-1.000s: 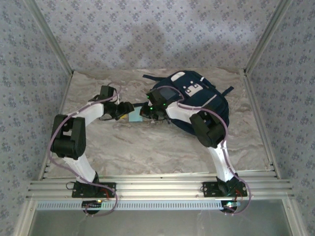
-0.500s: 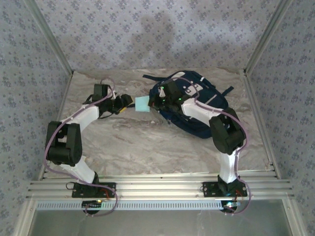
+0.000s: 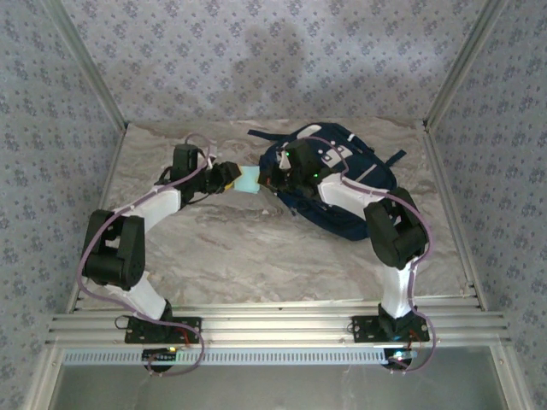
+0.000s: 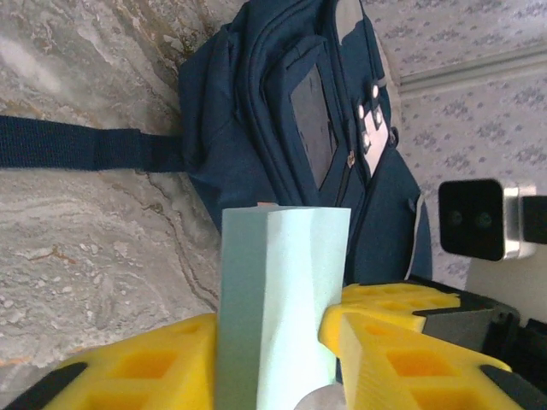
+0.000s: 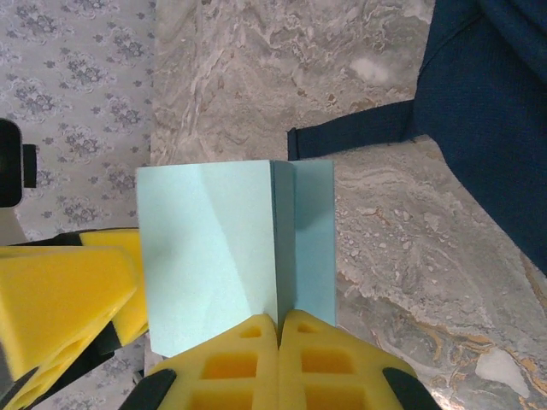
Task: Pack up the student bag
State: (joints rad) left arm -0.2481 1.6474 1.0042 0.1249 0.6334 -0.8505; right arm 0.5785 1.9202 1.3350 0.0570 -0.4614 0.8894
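The left arm (image 3: 137,213) stretches from the near edge across the marbled table (image 3: 256,248) to its far middle. There the left gripper (image 3: 231,174) points right, and in its wrist view the yellow fingers (image 4: 128,367) stand apart on either side of a mint booklet (image 4: 282,273), so the left gripper (image 4: 269,329) is open around it. The booklet (image 3: 249,179) hangs above the table, between the two grippers and just left of the bag. From the other side the right gripper (image 3: 267,181) meets it. In the right wrist view the right gripper (image 5: 278,329) has its fingers drawn together, pinching the booklet (image 5: 214,248) at its near edge, where a fold or spine runs up the middle. A yellow finger of the left gripper (image 5: 68,290) lies against the booklet's left edge. The navy bag (image 3: 363,162) lies flat at the far right of the table, partly under the right arm (image 3: 393,231), with its white-striped front facing up. One dark strap (image 4: 85,147) trails from it along the table toward the left.
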